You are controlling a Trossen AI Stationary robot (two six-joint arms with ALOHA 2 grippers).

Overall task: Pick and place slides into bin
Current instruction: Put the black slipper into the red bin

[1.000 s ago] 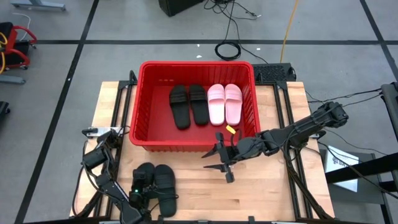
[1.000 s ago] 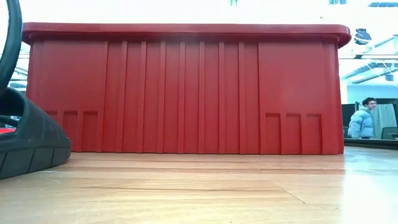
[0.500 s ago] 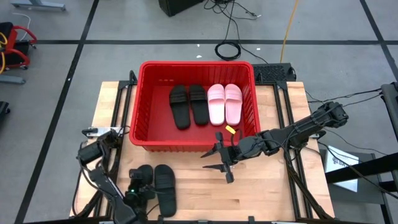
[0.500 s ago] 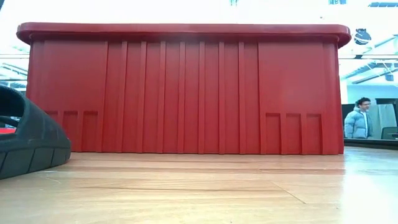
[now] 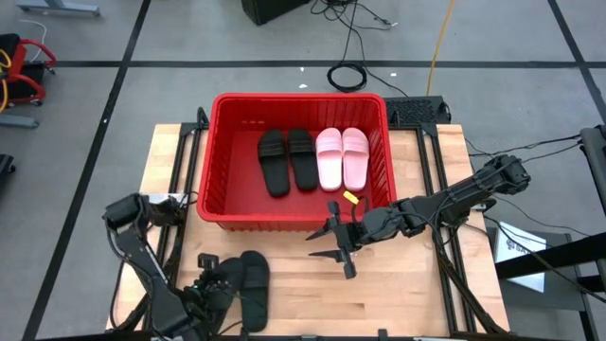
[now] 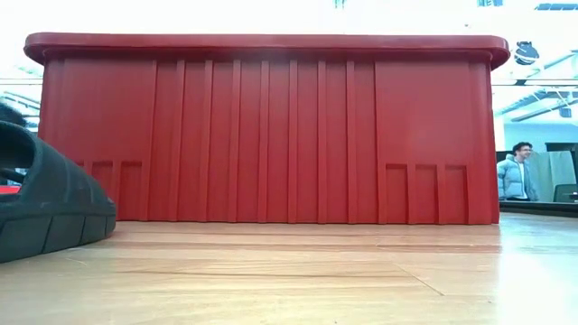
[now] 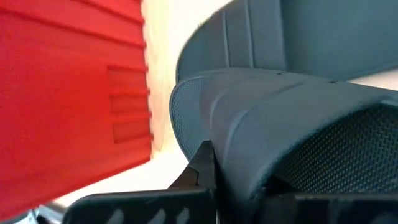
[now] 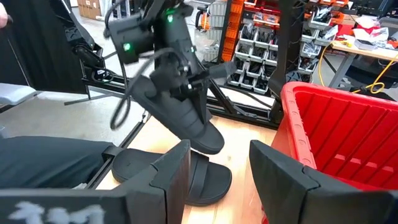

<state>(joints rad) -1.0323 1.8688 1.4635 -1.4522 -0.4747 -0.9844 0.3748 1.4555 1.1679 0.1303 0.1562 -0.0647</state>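
Counting what lies in the bin (image 5: 218, 161), you have four slides home: two black slides (image 5: 287, 159) and two pink slides (image 5: 342, 157), side by side on its floor. Two black ones are left on the desk (image 5: 417, 284), near and left of the bin. The left gripper (image 5: 210, 290) has its jaws clamped on one black slide (image 8: 176, 112); its mate (image 5: 253, 288) lies flat just beside. The right gripper (image 5: 333, 244) waits mid-desk, jaws part open, holding nothing. From above you see the count; only the right wrist view shows you the gripped slide tilted, its toe lifted off the other.
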